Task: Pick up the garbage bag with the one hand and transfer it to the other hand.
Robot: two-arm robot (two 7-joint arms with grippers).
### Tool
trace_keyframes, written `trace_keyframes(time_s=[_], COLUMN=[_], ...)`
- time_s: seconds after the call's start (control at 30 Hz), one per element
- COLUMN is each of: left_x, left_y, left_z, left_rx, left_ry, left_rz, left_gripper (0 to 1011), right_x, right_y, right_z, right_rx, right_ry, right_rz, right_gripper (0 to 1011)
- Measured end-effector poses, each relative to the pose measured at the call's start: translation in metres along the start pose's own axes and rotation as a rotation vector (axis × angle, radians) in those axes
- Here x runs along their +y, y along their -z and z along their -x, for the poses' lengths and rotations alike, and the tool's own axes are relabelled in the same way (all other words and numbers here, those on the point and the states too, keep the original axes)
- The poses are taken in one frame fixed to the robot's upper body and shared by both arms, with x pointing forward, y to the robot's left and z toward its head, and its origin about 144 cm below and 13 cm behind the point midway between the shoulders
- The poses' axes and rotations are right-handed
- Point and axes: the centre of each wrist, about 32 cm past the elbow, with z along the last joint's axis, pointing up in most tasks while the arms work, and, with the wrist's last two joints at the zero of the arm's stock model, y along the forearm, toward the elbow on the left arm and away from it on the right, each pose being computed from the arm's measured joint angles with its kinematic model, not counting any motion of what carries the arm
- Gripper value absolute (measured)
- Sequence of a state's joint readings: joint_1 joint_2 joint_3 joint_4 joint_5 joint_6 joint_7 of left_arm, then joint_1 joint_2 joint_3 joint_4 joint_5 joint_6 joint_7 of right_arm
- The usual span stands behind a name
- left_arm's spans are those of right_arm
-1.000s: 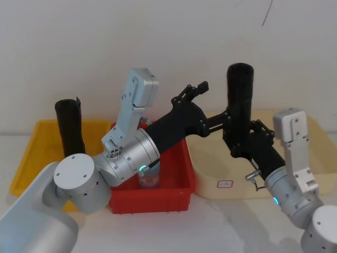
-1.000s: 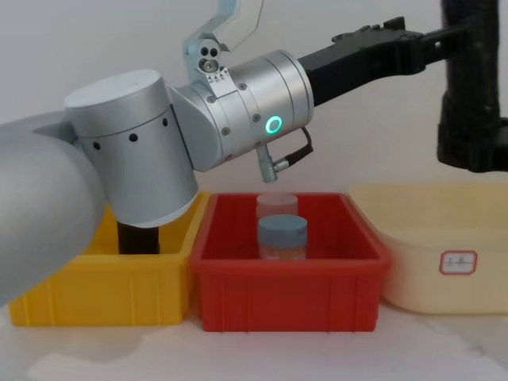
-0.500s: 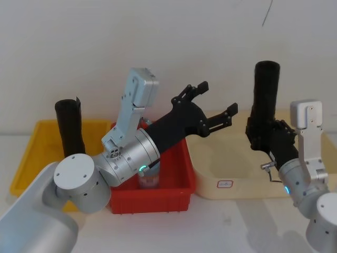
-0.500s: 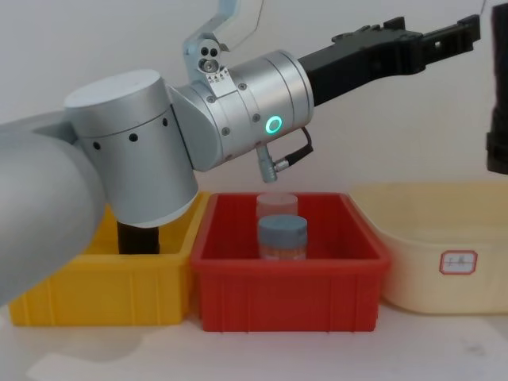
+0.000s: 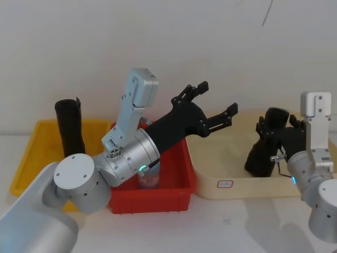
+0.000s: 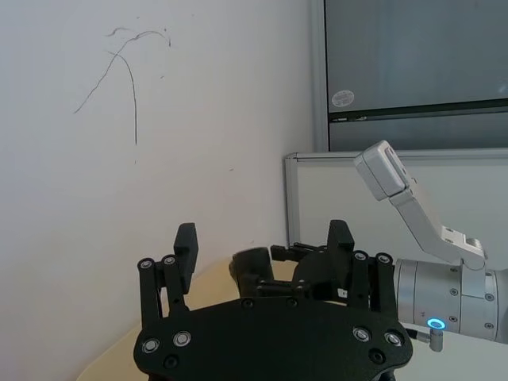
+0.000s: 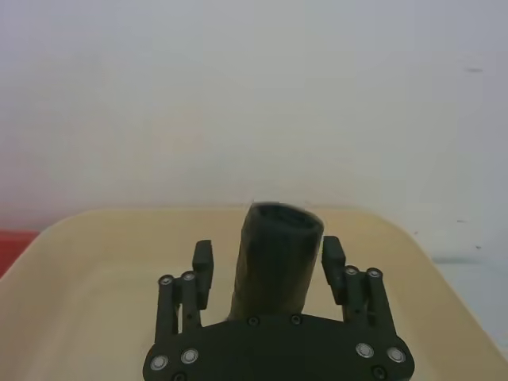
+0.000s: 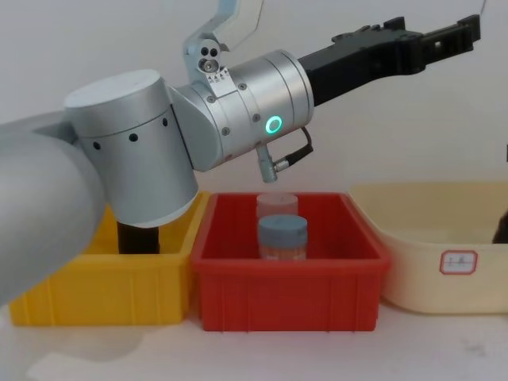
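The garbage bag (image 5: 260, 155), a glossy black roll, leans tilted inside the cream bin (image 5: 247, 187). My right gripper (image 5: 278, 129) is opening around it, a finger on each side of its upper half. In the right wrist view the garbage bag (image 7: 279, 238) rises between the fingers (image 7: 203, 266) of that gripper (image 7: 267, 254), its hollow top showing. My left gripper (image 5: 218, 97) hangs open and empty in the air above the left part of the cream bin, a hand's width left of the bag. The left wrist view shows its spread fingers (image 6: 186, 238).
A red bin (image 8: 286, 305) in the middle holds a blue-lidded clear jar (image 8: 282, 234). The yellow bin (image 5: 31, 153) on the left holds an upright matte black post (image 5: 69, 126). My left arm's silver wrist (image 8: 254, 103) spans above the red bin.
The right gripper has carried the garbage bag away from the left gripper, rightward over the cream bin, tilting it. The left gripper has stayed open in place.
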State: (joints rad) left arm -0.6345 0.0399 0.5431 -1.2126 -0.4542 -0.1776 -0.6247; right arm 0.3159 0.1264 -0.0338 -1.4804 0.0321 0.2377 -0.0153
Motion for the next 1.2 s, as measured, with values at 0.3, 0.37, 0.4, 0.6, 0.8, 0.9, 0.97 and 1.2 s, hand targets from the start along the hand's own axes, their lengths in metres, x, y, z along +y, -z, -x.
trace_keyframes(time_s=[0.3,0.37,0.4,0.6,0.8,0.9,0.97,1.2], left_x=[0.003,0.006,0.007,0.017,0.028,0.035,0.04,0.055], left_y=[-0.002,-0.003,-0.003,-0.007,-0.012,-0.015,-0.017,-0.024], left_z=[0.002,0.003,0.003,0.008,0.014,0.017,0.02,0.029], left_rx=[-0.012,-0.02,-0.024,-0.053,-0.086,-0.103,-0.118,-0.162], left_ry=[-0.019,-0.035,-0.04,-0.093,-0.162,-0.197,-0.227,-0.316], left_rz=[-0.004,-0.009,-0.01,-0.029,-0.055,-0.07,-0.087,-0.136], left_gripper=[1000,1000,1000,1000,1000,1000,1000,1000], right_x=[-0.005,-0.007,-0.008,-0.017,-0.026,-0.031,-0.035,-0.045], right_y=[-0.006,-0.007,-0.008,-0.011,-0.015,-0.017,-0.018,-0.022], right_z=[-0.002,-0.003,-0.003,-0.003,-0.002,-0.001,0.0,0.002], right_rx=[0.001,0.002,0.001,0.0,-0.005,-0.008,-0.011,-0.016], right_ry=[-0.02,-0.038,-0.042,-0.109,-0.188,-0.232,-0.265,-0.368], right_rz=[0.014,0.015,0.015,0.012,0.003,-0.001,-0.006,-0.015], right_gripper=[1001,1000,1000,1000,1000,1000,1000,999])
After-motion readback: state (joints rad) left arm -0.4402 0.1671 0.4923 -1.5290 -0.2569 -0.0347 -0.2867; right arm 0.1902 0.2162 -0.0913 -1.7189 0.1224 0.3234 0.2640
